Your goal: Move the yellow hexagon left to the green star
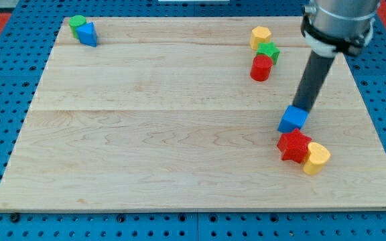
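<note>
Jaws are absent on this arm, so nothing is open, closed or held; contact is made only by my tip (302, 107), the lower end of the dark rod. My tip stands at the 1 o'clock edge of the blue cube (292, 119), apparently touching it, with the red star (293, 145) and a yellow block (315, 158) of unclear shape just beyond at 6 and 5 o'clock. The yellow hexagon (261, 35) lies near the board's top edge, well apart from my tip at roughly 11 o'clock, and touches the green star (269, 51) from that star's 11 o'clock side; the red cylinder (261, 67) sits against the star at 7 o'clock. Judged from this layout, the approach step is in hand and the push has not begun. The next move calls for bringing my tip round to the hexagon's 1 o'clock side, then pushing toward 7 o'clock so it settles at 9 o'clock of the star without dragging the star or cylinder. The hexagon appears as a low, pale yellow faceted prism, upright and undisturbed.
</note>
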You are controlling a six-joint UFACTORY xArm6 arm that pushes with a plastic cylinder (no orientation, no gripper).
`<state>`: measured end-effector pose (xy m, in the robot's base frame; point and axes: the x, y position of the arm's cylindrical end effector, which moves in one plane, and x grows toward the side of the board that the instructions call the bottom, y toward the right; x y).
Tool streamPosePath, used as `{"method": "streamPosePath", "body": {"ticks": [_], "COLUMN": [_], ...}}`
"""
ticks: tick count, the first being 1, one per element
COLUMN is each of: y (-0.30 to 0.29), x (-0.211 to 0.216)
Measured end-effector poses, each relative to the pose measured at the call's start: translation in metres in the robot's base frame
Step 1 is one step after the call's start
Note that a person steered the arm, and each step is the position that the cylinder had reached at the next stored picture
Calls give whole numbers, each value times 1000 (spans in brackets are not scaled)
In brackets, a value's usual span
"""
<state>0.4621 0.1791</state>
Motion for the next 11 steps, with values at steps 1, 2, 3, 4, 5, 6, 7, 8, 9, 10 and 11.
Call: {"method": "streamPosePath", "body": {"ticks": [1,2,3,4,5,6,7,8,9,10,11], "y": [15,58,66,30,-1,-16,-32,-42,-65,-61,-50], "x": [-17,-103,-201,-261,-228,-187,-211,-254,-238,-214,-193]}}
